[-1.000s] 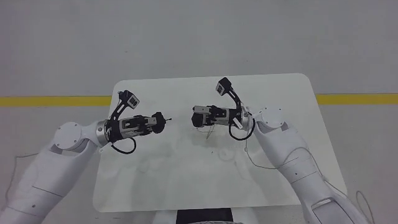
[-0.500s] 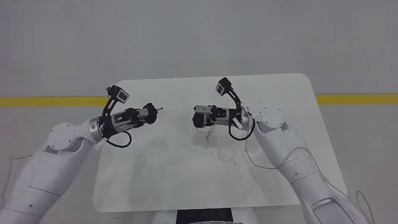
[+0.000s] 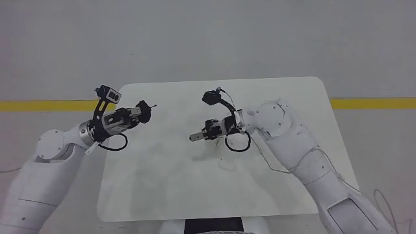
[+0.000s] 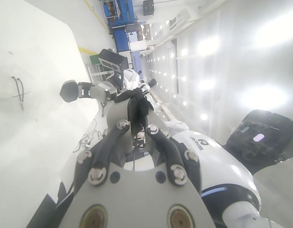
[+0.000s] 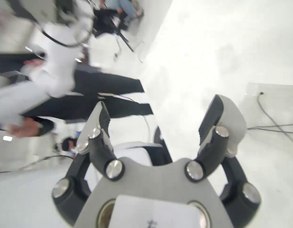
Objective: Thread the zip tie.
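My left gripper (image 3: 144,110) hangs over the table's left part, shut on a thin black zip tie (image 4: 137,110) whose tip (image 3: 155,106) sticks out past the fingers. My right gripper (image 3: 195,137) is over the middle of the table, open, with nothing between its fingers (image 5: 103,117). The same gripper shows farther off in the left wrist view as a dark rounded end (image 4: 68,93). A second black zip tie (image 5: 267,115) lies on a clear sheet (image 4: 8,81) on the table, beside the right gripper and apart from it.
The white table (image 3: 162,188) has rounded corners and bare room along its near and left parts. Thin cables (image 3: 260,162) trail along the right arm. Yellow floor lines (image 3: 364,103) run behind the table.
My left gripper has drawn back to the left and farther from the right one, still shut on the zip tie. The right wrist has turned, and its gripper has dropped toward the near side.
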{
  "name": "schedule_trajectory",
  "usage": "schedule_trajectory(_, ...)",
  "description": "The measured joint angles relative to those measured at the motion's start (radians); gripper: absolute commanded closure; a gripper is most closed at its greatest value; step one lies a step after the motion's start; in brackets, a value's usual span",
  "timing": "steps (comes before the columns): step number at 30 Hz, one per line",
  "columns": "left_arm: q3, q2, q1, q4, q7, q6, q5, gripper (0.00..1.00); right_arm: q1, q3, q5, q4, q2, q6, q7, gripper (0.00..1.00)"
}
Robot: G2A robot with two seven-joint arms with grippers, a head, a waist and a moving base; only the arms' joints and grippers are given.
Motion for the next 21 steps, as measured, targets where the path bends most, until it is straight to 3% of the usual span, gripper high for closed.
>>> schedule_trajectory(7, 0.0, 0.0, 0.0, 0.0, 0.0, 0.0, 0.0, 1.0, 0.002, -0.004, 0.031, -0.001, 0.001, 0.002, -0.009, 0.0)
schedule_trajectory(9, 0.0, 0.0, 0.0, 0.0, 0.0, 0.0, 0.0, 1.0, 0.021, -0.022, -0.031, -0.009, 0.003, -0.009, -0.016, 0.0)
schedule_trajectory(12, 0.0, 0.0, 0.0, 0.0, 0.0, 0.0, 0.0, 1.0, 0.074, -0.055, -0.166, -0.003, 0.002, -0.069, -0.016, 0.0)
schedule_trajectory(15, 0.0, 0.0, 0.0, 0.0, 0.0, 0.0, 0.0, 1.0, 0.134, -0.1, -0.262, 0.02, -0.004, -0.133, -0.017, 0.0)
schedule_trajectory(21, 0.0, 0.0, 0.0, 0.0, 0.0, 0.0, 0.0, 1.0, 0.253, -0.297, -0.401, 0.067, -0.02, -0.129, -0.022, 0.0)
